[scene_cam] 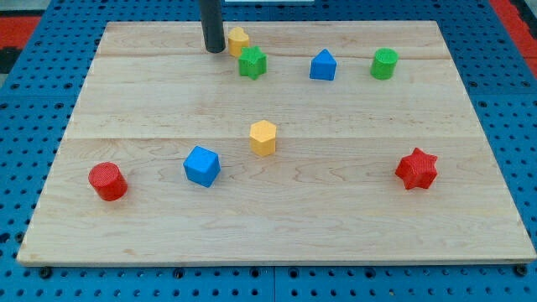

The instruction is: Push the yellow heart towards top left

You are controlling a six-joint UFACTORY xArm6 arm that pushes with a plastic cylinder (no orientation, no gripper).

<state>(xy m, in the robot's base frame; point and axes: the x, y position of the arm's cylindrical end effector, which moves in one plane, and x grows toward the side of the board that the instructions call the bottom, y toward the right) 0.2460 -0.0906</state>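
Pale wood counter (pixel 277 218), no writing visible. My tip (pixel 215 49) stood just left of the yellow heart (pixel 238 39), green star (pixel 252 63) beside; no hand to report.

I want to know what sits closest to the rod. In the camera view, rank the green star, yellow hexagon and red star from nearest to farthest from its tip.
From my tip:
1. Green star, just to the view's right.
2. Yellow hexagon, mid-board, toward the view's bottom.
3. Red star, far at the view's right.
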